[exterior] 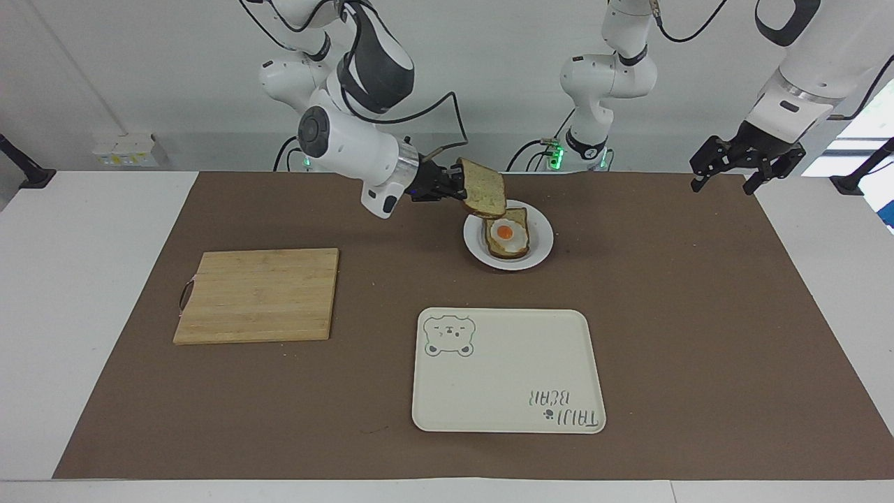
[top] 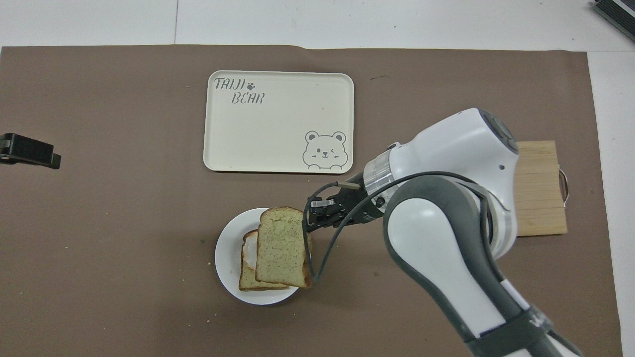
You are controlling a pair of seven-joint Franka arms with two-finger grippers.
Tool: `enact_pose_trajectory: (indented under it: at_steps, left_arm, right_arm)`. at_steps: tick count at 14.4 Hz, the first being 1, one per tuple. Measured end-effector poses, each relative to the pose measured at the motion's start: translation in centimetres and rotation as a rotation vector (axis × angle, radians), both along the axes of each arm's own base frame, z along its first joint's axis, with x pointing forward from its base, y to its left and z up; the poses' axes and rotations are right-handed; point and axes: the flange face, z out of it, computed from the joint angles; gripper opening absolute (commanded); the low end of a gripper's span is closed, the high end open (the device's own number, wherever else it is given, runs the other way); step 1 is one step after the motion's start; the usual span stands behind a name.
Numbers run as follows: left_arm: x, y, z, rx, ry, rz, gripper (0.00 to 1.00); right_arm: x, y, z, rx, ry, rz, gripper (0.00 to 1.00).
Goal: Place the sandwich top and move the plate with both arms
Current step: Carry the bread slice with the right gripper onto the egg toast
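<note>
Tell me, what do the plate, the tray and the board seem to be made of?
Plate: glossy white, probably ceramic or hard plastic; it shines. Tray: matte cream with a printed bear, likely plastic or melamine. Board: pale wood, perhaps bamboo; strips and grain are visible.

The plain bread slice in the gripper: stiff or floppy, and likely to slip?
Probably fairly stiff: the sandwich top, pinched at one edge by the right gripper, juts out over the plate without drooping. Probably light, since that edge grip carries it. Its tilt suggests it could pivot.
</note>
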Motion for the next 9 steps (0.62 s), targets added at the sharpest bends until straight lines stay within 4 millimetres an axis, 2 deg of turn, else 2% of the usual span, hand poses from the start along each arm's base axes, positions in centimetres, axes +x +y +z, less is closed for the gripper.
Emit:
enact_pose_trajectory:
  at_steps: [2, 6, 9]
  left_arm:
    - [0.0, 0.0, 0.0, 0.000, -0.001, -0.001, 1.00]
    - [0.0, -0.6, 0.2, -0.021, -0.005, -0.009, 1.00]
    - [-0.1, -0.7, 0.0, -0.082, 0.001, -0.019, 1.00]
  right_arm:
    - [-1.0, 1.9, -1.6, -0.007, -0.006, 0.002, 0.00]
    - [-2.2, 3.3, -4.5, -0.014, -0.026, 0.002, 0.00]
    - [-3.9, 5.4, -7.4, -0.014, -0.066, 0.015, 0.00]
